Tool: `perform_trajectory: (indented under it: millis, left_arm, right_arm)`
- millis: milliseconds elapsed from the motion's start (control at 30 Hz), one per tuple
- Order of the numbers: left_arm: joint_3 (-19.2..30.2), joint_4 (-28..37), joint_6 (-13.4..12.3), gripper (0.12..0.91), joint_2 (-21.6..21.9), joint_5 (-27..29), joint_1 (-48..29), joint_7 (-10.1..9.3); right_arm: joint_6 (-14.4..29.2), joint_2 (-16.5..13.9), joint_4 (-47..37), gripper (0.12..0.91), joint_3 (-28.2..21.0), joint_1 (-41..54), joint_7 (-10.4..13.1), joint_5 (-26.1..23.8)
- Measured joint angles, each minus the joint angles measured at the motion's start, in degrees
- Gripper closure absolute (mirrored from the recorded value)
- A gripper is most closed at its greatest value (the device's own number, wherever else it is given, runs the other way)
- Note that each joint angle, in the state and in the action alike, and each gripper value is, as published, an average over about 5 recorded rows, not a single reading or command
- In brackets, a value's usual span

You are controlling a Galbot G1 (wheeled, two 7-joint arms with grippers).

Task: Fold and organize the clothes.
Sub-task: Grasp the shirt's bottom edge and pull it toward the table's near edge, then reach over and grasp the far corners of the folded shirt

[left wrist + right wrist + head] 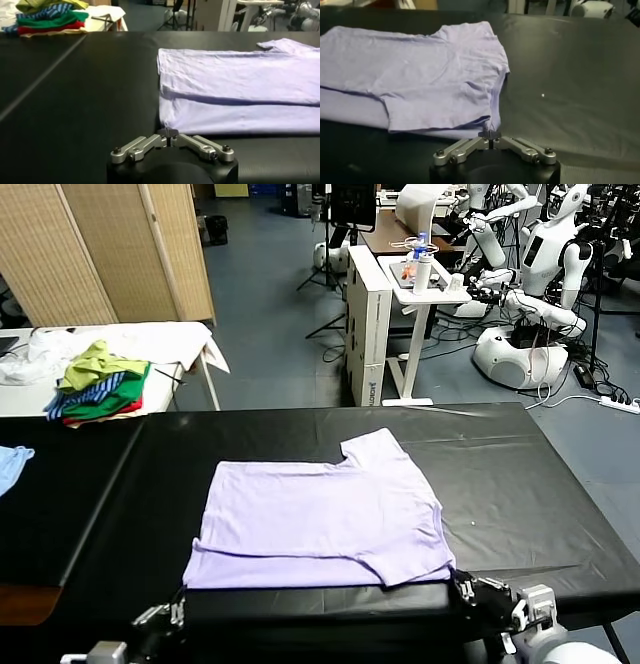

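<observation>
The pale lavender T-shirt (pixel 320 519) lies flat on the black table (pixel 520 484), with its near part folded over and one sleeve at the far right. No print shows. My left gripper (pixel 178 609) is at the table's near edge, shut on the shirt's near left corner (pixel 169 131). My right gripper (pixel 462 586) is shut on the near right corner (pixel 490 126). In the left wrist view the left gripper (pixel 169 136) pinches the hem tip. In the right wrist view the right gripper (pixel 490 135) does the same.
A pile of green, yellow, striped and red clothes (pixel 100 384) sits on a white table at the far left. A light blue garment (pixel 12 464) lies at the left edge. A white cart (pixel 410 304) and other robots (pixel 530 294) stand beyond the table.
</observation>
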Motion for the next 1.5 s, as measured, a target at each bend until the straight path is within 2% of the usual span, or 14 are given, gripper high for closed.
perform_trajectory:
  millis: [67,167,300,367,467,567,633,733,833,967,1233,1367,1500]
  left_arm:
    - [-0.01,-0.63,0.93,0.886,-0.42,-0.03,0.57,-0.84]
    - [-0.18,-1.71,2.2,0.833,-0.97,0.0,1.45,-2.03]
    - [-0.67,-3.53,4.45,0.616,-1.35,-0.23,2.27,-3.53]
    - [-1.03,-4.48,5.83,0.483,-1.16,-0.47,2.47,-4.04]
    - [-1.83,-5.96,7.34,0.294,-0.63,-1.02,2.66,-3.79]
    - [-3.17,-7.36,7.8,0.162,0.16,-3.32,1.94,-3.28]
    - [-4.17,-7.8,8.33,0.132,1.01,-6.51,0.49,-4.35]
    - [-4.96,-7.13,8.99,0.124,2.84,-13.08,-3.51,-6.14]
    - [-4.86,-4.94,10.02,0.124,5.04,-19.92,-9.23,-6.46]
    - [-3.8,-0.4,12.07,0.123,7.98,-27.11,-17.61,-6.54]
    - [0.54,10.17,13.81,0.123,14.98,-34.77,-33.15,-5.59]
    - [3.74,16.43,13.94,0.123,18.41,-35.49,-40.44,-5.1]
    - [7.73,22.72,13.96,0.123,20.47,-34.08,-46.89,-3.56]
  right_arm:
    - [-0.56,-0.28,0.54,0.81,0.3,-0.5,0.02,-0.02]
    - [-1.52,-0.9,1.64,0.634,1.11,-1.47,0.15,0.07]
    - [-2.78,-1.88,3.65,0.388,2.59,-3.16,0.52,1.05]
    - [-3.02,-2.29,4.76,0.259,3.52,-3.83,0.94,2.35]
    - [-2.83,-2.75,6.1,0.146,5.25,-3.69,1.72,5.29]
    - [-1.72,-3.38,6.39,0.122,6.52,-1.69,1.85,7.7]
    - [-0.63,-4.04,5.74,0.119,6.48,0.76,1.77,8.52]
    - [0.52,-5.39,3.13,0.119,4.81,6.46,1.87,9.29]
    - [0.72,-6.65,-1.24,0.118,1.08,14.5,2.47,9.89]
    - [0.6,-6.99,-8.46,0.118,-6.77,26.8,3.28,10.33]
    - [0.14,-3.93,-23.49,0.118,-22.59,48.94,3.31,10.34]
    - [-0.02,-1.38,-30.32,0.118,-28.45,56.37,3.39,10.16]
    - [-0.51,1.16,-36.03,0.118,-32.8,62.02,3.48,10.01]
